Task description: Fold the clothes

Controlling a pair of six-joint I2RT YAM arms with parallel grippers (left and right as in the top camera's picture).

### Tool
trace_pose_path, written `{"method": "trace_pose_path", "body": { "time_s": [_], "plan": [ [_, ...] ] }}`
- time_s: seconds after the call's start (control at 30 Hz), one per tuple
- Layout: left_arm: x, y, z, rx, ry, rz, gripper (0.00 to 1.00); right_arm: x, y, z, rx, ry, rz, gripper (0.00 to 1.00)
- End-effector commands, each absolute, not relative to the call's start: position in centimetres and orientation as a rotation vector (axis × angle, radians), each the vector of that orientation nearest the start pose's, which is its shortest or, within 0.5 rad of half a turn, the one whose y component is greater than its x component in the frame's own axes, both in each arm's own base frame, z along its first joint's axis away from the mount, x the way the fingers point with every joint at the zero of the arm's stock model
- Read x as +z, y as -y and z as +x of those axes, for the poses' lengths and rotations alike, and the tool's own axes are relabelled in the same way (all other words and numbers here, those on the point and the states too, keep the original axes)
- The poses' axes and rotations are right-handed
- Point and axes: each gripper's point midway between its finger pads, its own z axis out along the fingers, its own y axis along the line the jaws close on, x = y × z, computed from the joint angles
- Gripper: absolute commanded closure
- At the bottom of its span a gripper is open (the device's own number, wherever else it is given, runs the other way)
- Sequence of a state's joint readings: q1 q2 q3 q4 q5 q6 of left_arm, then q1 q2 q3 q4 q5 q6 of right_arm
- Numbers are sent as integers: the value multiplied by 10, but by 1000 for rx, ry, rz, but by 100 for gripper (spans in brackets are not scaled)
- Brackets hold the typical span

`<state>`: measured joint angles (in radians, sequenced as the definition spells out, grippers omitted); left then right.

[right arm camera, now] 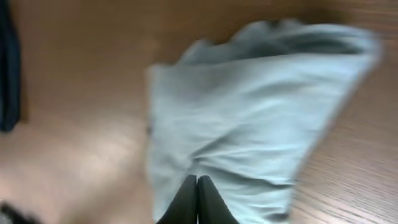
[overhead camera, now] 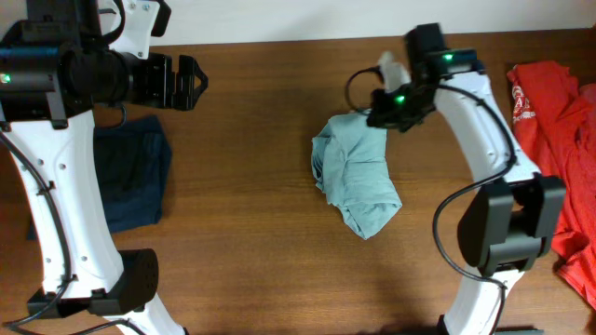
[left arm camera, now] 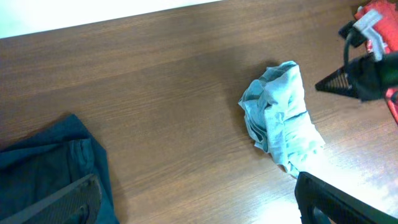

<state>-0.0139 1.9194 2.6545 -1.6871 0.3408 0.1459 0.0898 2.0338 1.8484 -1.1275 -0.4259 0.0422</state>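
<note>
Fingers of the left gripper [overhead camera: 197, 82] stand spread in the overhead view, holding nothing. The pale grey-blue T-shirt [overhead camera: 358, 177] lies bunched on the table [overhead camera: 251, 233], well apart from those tips and out ahead of them. A dark navy garment [overhead camera: 130, 181] lies beside the left arm, behind the tips. The right gripper [overhead camera: 374, 113] sits at the T-shirt's upper edge, its tips well above the cloth. From this height I cannot tell how its fingers stand. A red shirt [overhead camera: 559, 130] lies beyond the right arm, on the side away from the T-shirt.

Seen from the left wrist, the left gripper [left arm camera: 196, 180] shows one finger in each lower corner, wide apart, with bare wood between them. The T-shirt [left arm camera: 280, 115] lies ahead, toward the right-hand finger and clear of both. The navy garment [left arm camera: 43, 168] lies far below the left-hand finger. The right gripper [left arm camera: 354, 78] shows dark just beside the T-shirt's far edge, with a scrap of the red shirt [left arm camera: 379, 28] behind it.

Seen from the right wrist, the picture is blurred. The right gripper [right arm camera: 197, 186] has its two fingers pressed together into one dark wedge. The T-shirt [right arm camera: 249, 118] spreads well below the tips and to both sides of them. No fold is caught between them.
</note>
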Motion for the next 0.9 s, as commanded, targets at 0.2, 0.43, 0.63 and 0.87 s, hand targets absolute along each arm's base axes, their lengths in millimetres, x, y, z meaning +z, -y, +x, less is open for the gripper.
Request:
{"method": "trace_pose_path", "body": {
  "time_s": [0.2, 0.43, 0.63, 0.87],
  "plan": [
    [387, 63, 382, -368, -2435, 346, 1, 60, -184, 457, 744, -2927, -90, 96],
    [387, 63, 382, -368, -2435, 346, 1, 33, -236, 453, 801, -2873, -361, 94],
    [387, 63, 382, -368, -2435, 346, 1, 135, -207, 463, 866, -2658, -426, 62],
    [392, 65, 387, -386, -2407, 321, 1, 168, -160, 425, 845, -2780, -287, 55]
  ]
}}
